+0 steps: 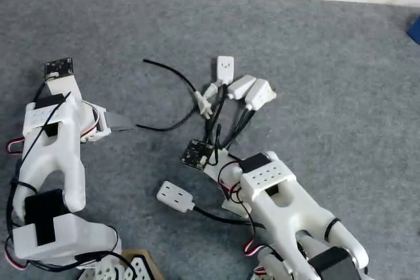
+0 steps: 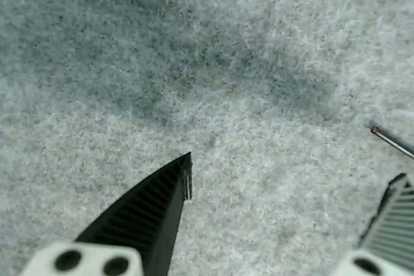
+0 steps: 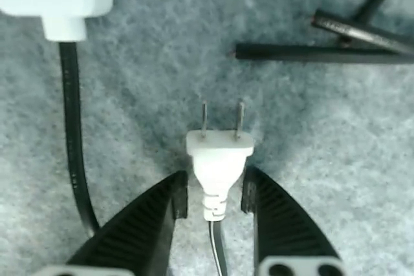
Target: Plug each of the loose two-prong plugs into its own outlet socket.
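The right claw [image 3: 213, 187] is closing on the two-prong plug [image 3: 218, 156], lying on the table [image 3: 323, 159]. It is judged light, rigid and smooth; the moulded body is to be gripped, not the prongs. The left claw [image 2: 294, 169] is spread apart.

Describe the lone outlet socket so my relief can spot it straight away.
In the high view, find the right arm near the bottom edge. Beside its wrist lies the outlet socket, a white block on a black cord. Unlike the white sockets bunched farther up, it lies alone, slots up.
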Tool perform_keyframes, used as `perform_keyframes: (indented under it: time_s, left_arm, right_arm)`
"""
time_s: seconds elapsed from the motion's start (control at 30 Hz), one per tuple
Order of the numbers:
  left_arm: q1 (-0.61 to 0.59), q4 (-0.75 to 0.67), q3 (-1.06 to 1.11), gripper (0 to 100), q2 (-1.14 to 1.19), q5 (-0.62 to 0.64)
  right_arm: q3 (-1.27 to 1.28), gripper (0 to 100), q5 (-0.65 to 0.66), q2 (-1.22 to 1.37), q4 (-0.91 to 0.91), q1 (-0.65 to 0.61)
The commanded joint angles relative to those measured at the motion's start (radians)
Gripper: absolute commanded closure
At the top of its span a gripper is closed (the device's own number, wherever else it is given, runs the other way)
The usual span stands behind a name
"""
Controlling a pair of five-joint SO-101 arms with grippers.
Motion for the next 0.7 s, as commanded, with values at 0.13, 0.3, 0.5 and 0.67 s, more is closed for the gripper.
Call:
perform_keyframes:
  time_s: [0.13,0.3,0.5,0.67]
  left_arm:
    - [0.016,-0.009,-0.036,56,-0.004,-0.009]
    - [0.016,-0.009,-0.036,56,-0.004,-0.009]
    - [0.016,-0.009,-0.036,56,-0.005,-0.009]
    - [0.016,-0.009,-0.036,56,-0.008,-0.009]
  right_arm:
    - [0.028,98.5,-0.003,-0.001,0.015,0.051]
    - [0.031,99.3,-0.002,-0.001,0.008,0.048]
    - [0.031,99.2,-0.008,0.004,-0.013,0.008]
    - [0.053,93.5,-0.008,0.008,-0.027,-0.056]
